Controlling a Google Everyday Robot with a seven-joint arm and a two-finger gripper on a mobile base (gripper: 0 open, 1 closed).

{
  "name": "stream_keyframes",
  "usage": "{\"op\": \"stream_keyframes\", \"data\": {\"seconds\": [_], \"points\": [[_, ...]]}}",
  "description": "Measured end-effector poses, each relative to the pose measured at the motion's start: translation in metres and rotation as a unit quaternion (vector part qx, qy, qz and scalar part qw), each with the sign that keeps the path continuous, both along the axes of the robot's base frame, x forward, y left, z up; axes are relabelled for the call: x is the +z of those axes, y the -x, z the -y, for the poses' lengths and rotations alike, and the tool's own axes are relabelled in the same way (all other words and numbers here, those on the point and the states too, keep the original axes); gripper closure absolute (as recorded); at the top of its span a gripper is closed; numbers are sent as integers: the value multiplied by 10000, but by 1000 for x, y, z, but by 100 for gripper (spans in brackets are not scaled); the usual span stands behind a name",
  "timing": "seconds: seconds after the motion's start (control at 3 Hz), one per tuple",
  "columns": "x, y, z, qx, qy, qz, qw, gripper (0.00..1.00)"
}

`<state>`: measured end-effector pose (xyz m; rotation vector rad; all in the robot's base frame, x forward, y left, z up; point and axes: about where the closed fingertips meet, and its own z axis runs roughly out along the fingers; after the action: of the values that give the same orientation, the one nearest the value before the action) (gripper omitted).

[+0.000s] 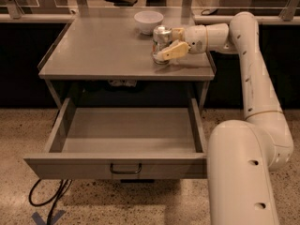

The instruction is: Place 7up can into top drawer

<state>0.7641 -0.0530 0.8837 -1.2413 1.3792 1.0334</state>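
The 7up can (159,40) stands upright on the counter (103,50), close to its right edge and nearer the front than the back-right corner. The white bowl (148,20) sits just behind it by the back edge. The hand (166,45) reaches in from the right with its 2 fingers (172,50) apart, 1 on each side of the can. The front finger lies against or just off the can's lower wall, and I judge the grip not yet closed.

The step in hand is the grasp. To do it well, centre the can between the fingers before closing, so neither one pushes it toward the bowl or tips it. Close on the middle of the can's wall, firmly but without denting the thin metal.

Lift straight up first. Then carry it out past the front edge of the counter and lower it into the top drawer (75,165), which stands pulled out below. Aim for the middle of the drawer floor, away from its walls.
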Motion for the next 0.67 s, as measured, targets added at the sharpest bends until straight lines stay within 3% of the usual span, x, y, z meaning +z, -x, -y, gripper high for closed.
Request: {"op": "stream_keyframes", "data": {"seconds": [0.67], "points": [[0,0,0,0,0,0,10000,65]]}}
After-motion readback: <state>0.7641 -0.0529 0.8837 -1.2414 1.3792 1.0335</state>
